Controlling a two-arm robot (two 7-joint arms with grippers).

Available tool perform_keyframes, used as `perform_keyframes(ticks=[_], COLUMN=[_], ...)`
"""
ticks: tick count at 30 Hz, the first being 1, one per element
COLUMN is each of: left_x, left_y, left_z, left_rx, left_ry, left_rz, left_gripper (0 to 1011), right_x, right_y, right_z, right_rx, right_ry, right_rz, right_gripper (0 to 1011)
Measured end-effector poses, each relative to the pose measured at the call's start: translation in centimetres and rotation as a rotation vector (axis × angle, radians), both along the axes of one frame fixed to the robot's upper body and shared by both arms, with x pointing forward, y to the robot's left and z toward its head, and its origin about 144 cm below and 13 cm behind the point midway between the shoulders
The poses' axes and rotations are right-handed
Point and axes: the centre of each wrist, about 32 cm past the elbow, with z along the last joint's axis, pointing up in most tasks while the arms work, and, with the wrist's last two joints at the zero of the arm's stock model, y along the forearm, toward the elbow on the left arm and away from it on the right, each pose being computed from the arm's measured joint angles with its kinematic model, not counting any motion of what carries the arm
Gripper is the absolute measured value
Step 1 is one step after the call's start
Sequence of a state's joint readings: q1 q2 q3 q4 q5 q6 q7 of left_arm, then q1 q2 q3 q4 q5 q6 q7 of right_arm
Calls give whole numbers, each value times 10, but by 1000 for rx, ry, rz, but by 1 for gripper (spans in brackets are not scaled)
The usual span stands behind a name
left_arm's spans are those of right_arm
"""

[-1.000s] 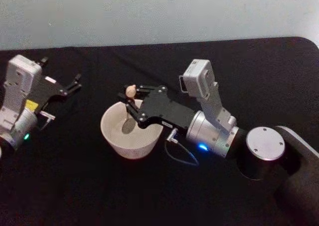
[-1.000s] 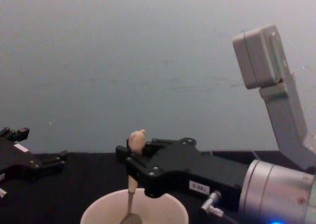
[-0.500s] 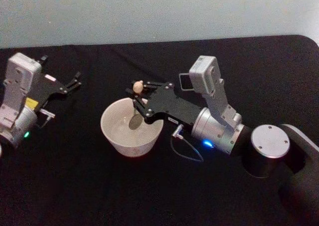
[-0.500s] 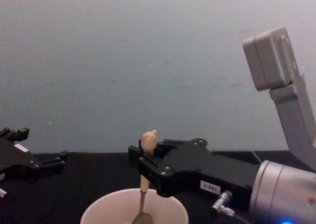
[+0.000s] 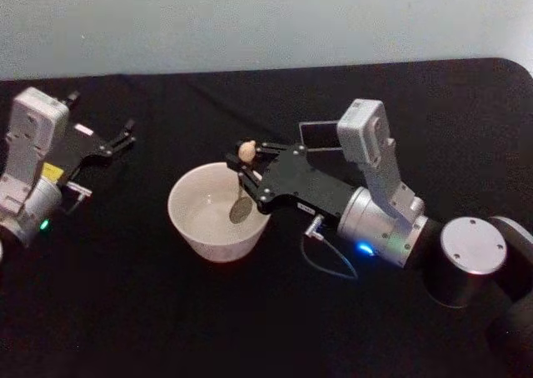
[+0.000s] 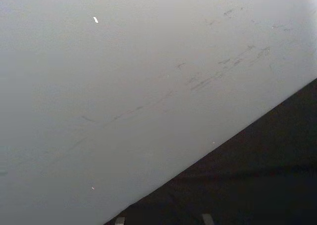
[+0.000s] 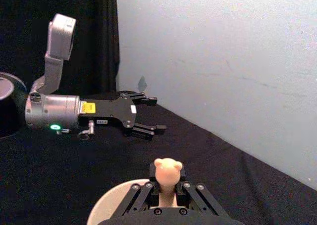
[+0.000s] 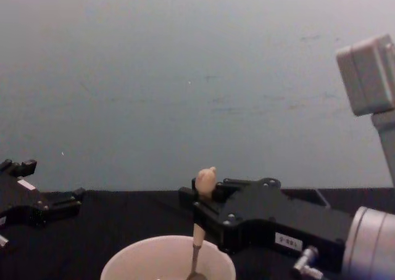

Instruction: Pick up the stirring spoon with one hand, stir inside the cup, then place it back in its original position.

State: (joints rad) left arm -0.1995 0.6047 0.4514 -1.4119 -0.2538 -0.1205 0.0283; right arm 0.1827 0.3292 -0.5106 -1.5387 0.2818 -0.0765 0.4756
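The stirring spoon (image 5: 242, 186) stands upright in the cup (image 5: 200, 220), a wide pale round cup. Its bear head (image 8: 205, 179) is above the rim and its metal bowl (image 5: 240, 211) is low inside, near the cup's right wall. My right gripper (image 5: 249, 172) is shut on the beige handle just under the bear head (image 7: 167, 170). Behind the right gripper stands the dark square-mouthed holder (image 5: 310, 125), the spoon's original position. My left gripper (image 5: 125, 136) is parked at the far left, open and holding nothing, and it points right, toward the wall, in the right wrist view.
A black cloth (image 5: 125, 311) covers the table and ends at a pale wall (image 5: 250, 20) behind. The right arm's silver wrist (image 5: 379, 224) and its cable (image 5: 325, 261) lie to the right of the cup. The left arm's body (image 5: 29, 178) sits at the left edge.
My right gripper has carried the spoon to the right inside the cup, from near its middle to its right wall. The left arm has not moved.
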Motion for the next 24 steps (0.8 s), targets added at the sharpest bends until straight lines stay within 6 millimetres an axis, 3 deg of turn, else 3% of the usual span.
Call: perform_keyframes(ticks=[13, 24], left_x=[0, 0], left_y=[0, 0], left_z=[0, 0], left_rx=[0, 0], left_ry=[0, 0], left_rz=[0, 0], left_gripper=[1001, 1001], right_x=[-12, -10], right_y=[1, 12], right_z=[-2, -2], right_rx=[-7, 2], right_ry=[18, 17], right_rz=[48, 78], right_gripper=[173, 173])
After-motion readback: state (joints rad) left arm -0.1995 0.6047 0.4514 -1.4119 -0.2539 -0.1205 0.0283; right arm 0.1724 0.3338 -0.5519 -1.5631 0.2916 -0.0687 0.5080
